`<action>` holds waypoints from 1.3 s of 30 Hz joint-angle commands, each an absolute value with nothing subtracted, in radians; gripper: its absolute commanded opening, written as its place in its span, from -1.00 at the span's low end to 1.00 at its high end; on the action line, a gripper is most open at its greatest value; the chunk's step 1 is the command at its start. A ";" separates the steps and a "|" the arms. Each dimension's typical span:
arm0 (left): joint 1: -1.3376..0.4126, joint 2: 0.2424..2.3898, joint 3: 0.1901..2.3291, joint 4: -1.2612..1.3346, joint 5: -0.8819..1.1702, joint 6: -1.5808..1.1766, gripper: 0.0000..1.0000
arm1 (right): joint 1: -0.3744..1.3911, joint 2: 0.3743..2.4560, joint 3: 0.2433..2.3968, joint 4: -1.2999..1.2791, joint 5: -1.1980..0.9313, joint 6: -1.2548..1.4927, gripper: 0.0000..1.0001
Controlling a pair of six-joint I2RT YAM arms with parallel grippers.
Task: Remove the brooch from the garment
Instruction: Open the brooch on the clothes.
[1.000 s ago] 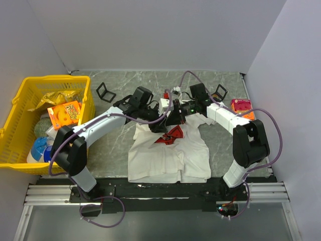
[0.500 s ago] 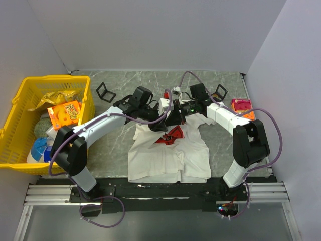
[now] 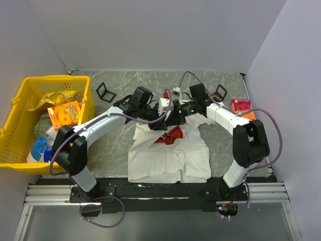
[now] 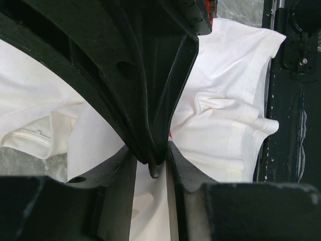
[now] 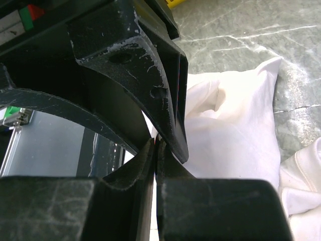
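The white T-shirt (image 3: 170, 158) lies on the table in front of the arm bases, its red print (image 3: 170, 134) bunched up. Both grippers meet above its collar end. My right gripper (image 3: 176, 118) (image 5: 155, 148) is shut on something thin. In the left wrist view a small grey metal piece, apparently the brooch (image 4: 154, 171), sticks out under the right gripper's fingertips. My left gripper (image 3: 163, 119) (image 4: 152, 155) has its jaws a narrow gap apart, on either side of those fingertips and the metal piece. White cloth (image 4: 225, 115) (image 5: 235, 140) lies beneath both.
A yellow basket (image 3: 55, 79) with packets stands at the left. Two small black frames (image 3: 105, 92) (image 3: 219, 92) and an orange packet (image 3: 242, 106) lie at the back. A small white and red piece is part of the gripper hardware.
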State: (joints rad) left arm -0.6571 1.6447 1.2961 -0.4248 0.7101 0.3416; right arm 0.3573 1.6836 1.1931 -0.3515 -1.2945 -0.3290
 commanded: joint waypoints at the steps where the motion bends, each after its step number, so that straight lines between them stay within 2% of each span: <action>1: -0.672 1.652 1.301 -0.408 0.739 0.344 -0.64 | 0.360 1.654 1.223 -0.316 -1.328 -0.319 -1.00; 6: -0.672 1.655 1.305 -0.405 0.733 0.337 -0.79 | 0.360 1.655 1.223 -0.316 -1.328 -0.321 -1.00; 10: -0.672 1.657 1.307 -0.400 0.732 0.330 -0.83 | 0.362 1.654 1.223 -0.319 -1.325 -0.327 -1.00; 13: -0.672 1.655 1.308 -0.399 0.745 0.319 -0.95 | 0.362 1.652 1.220 -0.321 -1.321 -0.331 -1.00; 17: -0.670 1.658 1.312 -0.396 0.756 0.305 -0.92 | 0.364 1.652 1.220 -0.321 -1.319 -0.331 -1.00; 21: -0.670 1.661 1.316 -0.391 0.746 0.295 -0.82 | 0.362 1.648 1.216 -0.322 -1.316 -0.337 -1.00; 26: -0.669 1.664 1.315 -0.390 0.741 0.288 -0.47 | 0.362 1.647 1.216 -0.322 -1.316 -0.337 -1.00; 39: -0.655 1.629 1.305 -0.394 0.755 0.307 -0.18 | 0.362 1.651 1.218 -0.327 -1.315 -0.342 -1.00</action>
